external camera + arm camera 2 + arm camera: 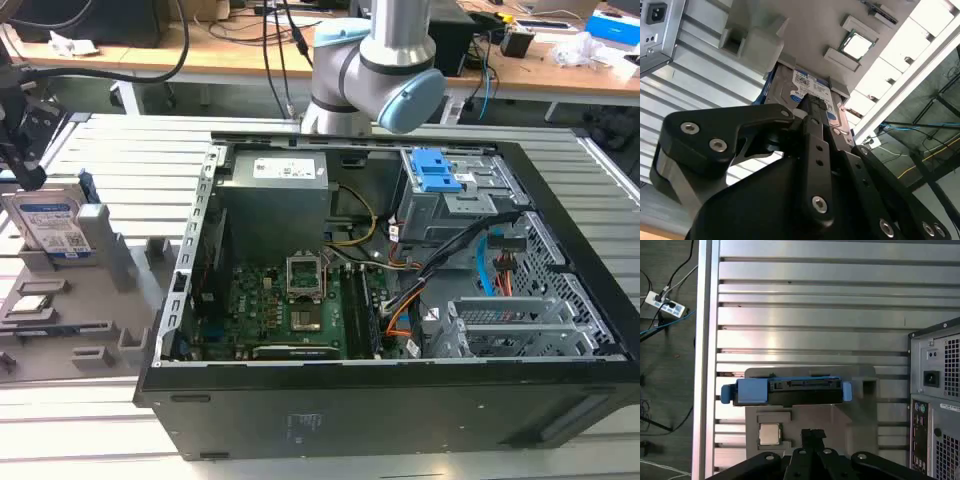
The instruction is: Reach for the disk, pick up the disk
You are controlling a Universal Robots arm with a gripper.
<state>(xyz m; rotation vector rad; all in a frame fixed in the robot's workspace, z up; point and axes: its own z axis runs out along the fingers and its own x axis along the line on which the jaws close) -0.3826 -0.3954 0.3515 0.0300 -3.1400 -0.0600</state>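
Second wrist view is showing the gripper [812,104], pressed together, hanging over the disk [807,82] standing right below it.

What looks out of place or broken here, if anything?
Nothing looks damaged. The computer case lies on its side with its panel off. The disk stands upright in a grey holder outside the case, at the exterior view's left.
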